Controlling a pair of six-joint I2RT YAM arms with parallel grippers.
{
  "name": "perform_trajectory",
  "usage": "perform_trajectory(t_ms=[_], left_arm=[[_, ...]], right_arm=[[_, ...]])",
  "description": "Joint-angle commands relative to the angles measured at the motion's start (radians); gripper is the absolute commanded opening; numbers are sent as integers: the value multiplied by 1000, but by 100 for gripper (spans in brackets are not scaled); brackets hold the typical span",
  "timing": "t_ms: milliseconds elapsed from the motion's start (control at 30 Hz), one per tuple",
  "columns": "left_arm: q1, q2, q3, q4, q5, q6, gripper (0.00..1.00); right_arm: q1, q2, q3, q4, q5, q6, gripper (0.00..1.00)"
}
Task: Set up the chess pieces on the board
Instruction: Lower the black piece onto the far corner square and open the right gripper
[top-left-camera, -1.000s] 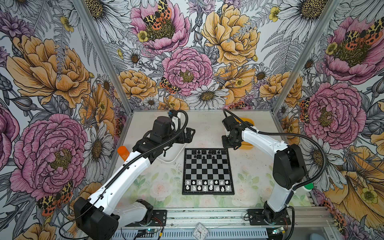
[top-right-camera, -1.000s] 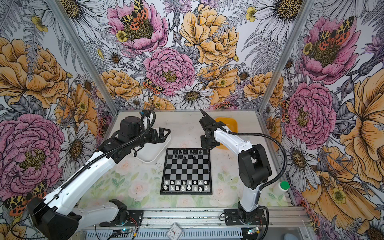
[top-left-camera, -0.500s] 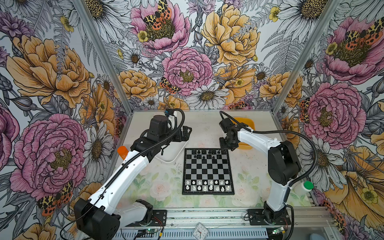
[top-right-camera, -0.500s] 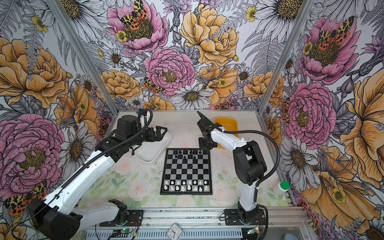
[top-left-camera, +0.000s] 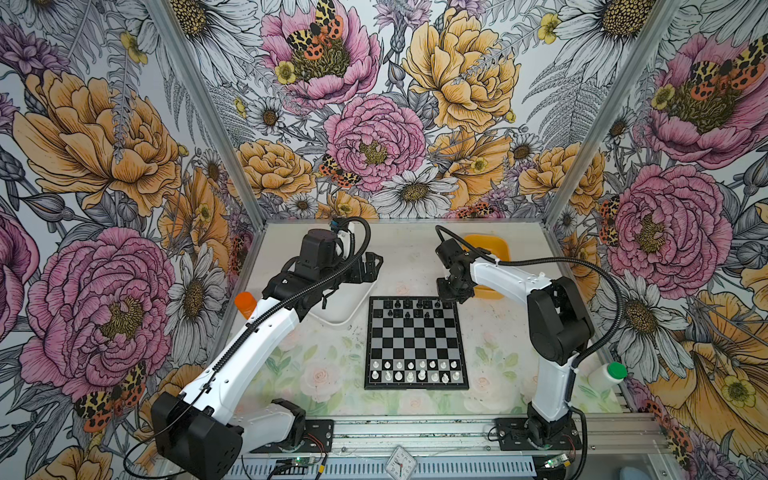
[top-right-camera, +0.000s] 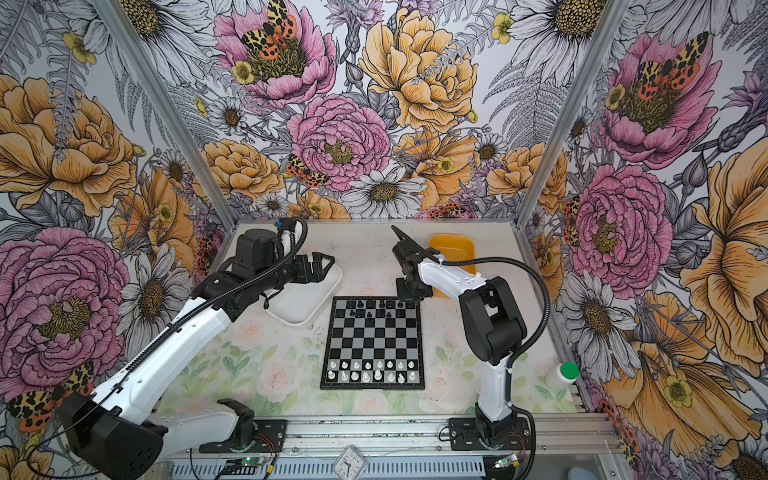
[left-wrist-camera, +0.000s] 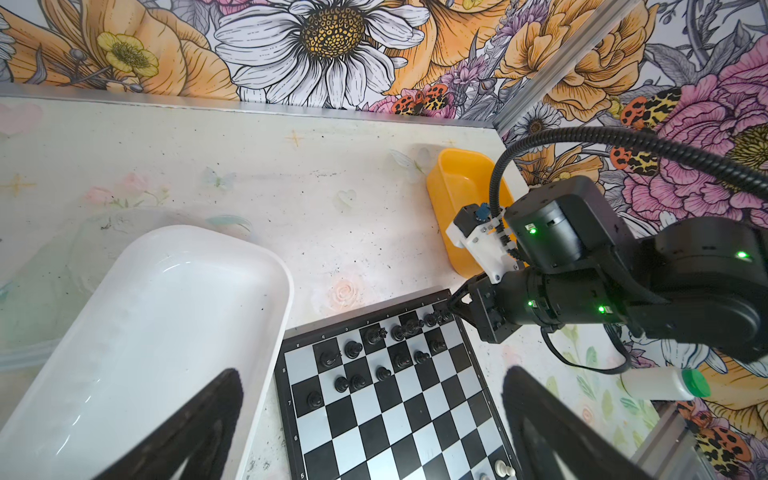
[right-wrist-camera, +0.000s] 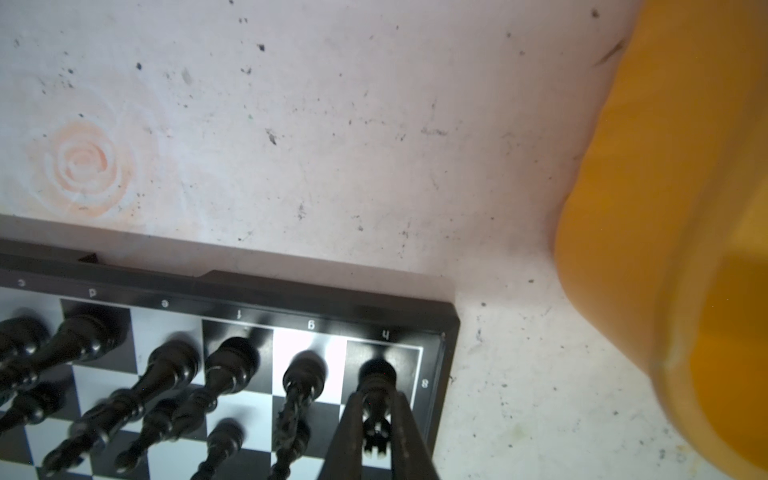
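Note:
The board (top-left-camera: 417, 345) (top-right-camera: 372, 343) lies in the middle of the table. Black chess pieces (top-left-camera: 415, 308) fill part of its two far rows, and white ones (top-left-camera: 415, 370) line the two near rows. At the board's far right corner my right gripper (top-left-camera: 449, 296) (right-wrist-camera: 376, 399) is shut on a black rook (right-wrist-camera: 376, 374). The rook's base is at the corner square marked h8; I cannot tell whether it touches. My left gripper (top-left-camera: 370, 268) (left-wrist-camera: 372, 374) hangs open and empty over the white tub (top-left-camera: 345, 305), beside the board's far left corner.
A yellow tub (top-left-camera: 490, 249) (right-wrist-camera: 665, 208) stands close behind the right gripper. An orange-capped container (top-left-camera: 245, 303) is at the left wall. A white bottle with a green cap (top-left-camera: 606, 374) stands at the right edge. A small clock (top-left-camera: 401, 461) sits on the front rail.
My right gripper has come down at the board's far right corner with the rook. The left arm has barely shifted.

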Motion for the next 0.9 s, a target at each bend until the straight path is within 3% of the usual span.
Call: perform_trajectory(t_ms=[0,433,600,867], left_arm=[[7,5,34,-4,22,23,99],[7,2,33,-4,22,18,99],[5,-4,41,0,-11,21,99],[3,70,127,4,-6,49,99]], right_arm=[[5,12,-4,27,8,12,14],[5,-22,-10,27,4,7,25],[4,-58,8,24,11,7,34],[-44,-84,174,-39,29,-8,37]])
